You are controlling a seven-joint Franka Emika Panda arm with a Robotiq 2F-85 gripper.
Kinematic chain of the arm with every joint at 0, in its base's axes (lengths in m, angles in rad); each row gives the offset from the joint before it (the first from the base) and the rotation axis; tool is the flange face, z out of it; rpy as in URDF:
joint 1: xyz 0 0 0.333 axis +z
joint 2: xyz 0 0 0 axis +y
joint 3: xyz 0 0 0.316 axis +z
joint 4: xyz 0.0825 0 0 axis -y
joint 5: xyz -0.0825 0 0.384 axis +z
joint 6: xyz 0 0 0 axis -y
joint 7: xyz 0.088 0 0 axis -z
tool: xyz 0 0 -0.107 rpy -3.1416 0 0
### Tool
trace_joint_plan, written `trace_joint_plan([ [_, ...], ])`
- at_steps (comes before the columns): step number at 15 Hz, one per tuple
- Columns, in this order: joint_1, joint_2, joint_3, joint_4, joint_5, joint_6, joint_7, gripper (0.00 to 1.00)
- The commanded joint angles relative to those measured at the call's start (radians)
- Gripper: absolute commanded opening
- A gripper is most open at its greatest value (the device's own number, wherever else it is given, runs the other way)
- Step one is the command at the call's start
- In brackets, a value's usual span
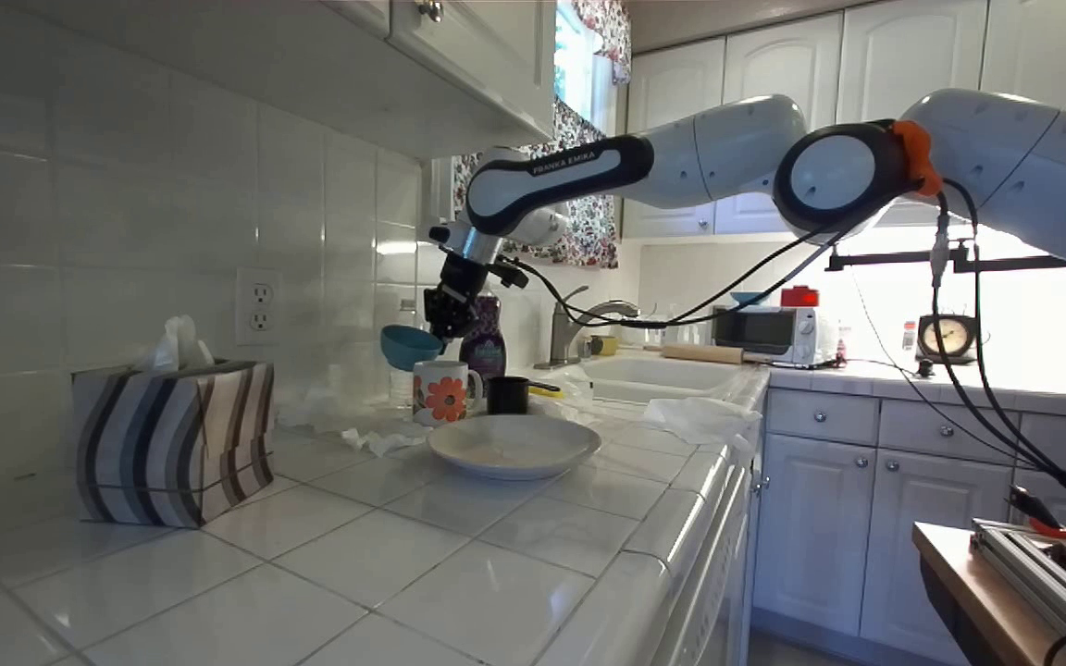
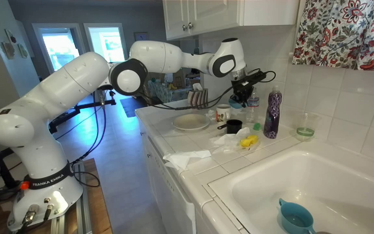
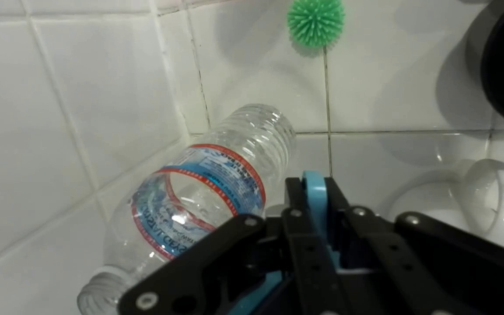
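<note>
While black fingers (image 3: 295, 194) pinch a round teal plastic-looking cup (image 1: 411, 349) tightly above the white-tiled counter (image 1: 339, 536), lifting looks done, release not.

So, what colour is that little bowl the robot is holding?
The bowl is teal blue; it shows best in an exterior view.

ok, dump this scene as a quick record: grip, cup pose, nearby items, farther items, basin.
grip: black two-finger gripper, shut on a turquoise rounded cup
pose: cup tilted, raised above the white tiled counter
nearby: upright clear plastic bottle with a blue-and-red label; green spiky ball; white mug with an orange flower; small black cup with a handle
farther: round off-white plate; striped tissue box
basin: white sink holding a second turquoise cup
</note>
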Motion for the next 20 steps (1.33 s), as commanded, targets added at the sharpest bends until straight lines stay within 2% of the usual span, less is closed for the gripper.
trace_joint_plan([
  [1,0.006,-0.011,-0.001,-0.009,-0.003,0.008,-0.002,0.03],
  [20,0.026,-0.033,-0.035,-0.052,-0.022,0.063,-0.011,0.03],
])
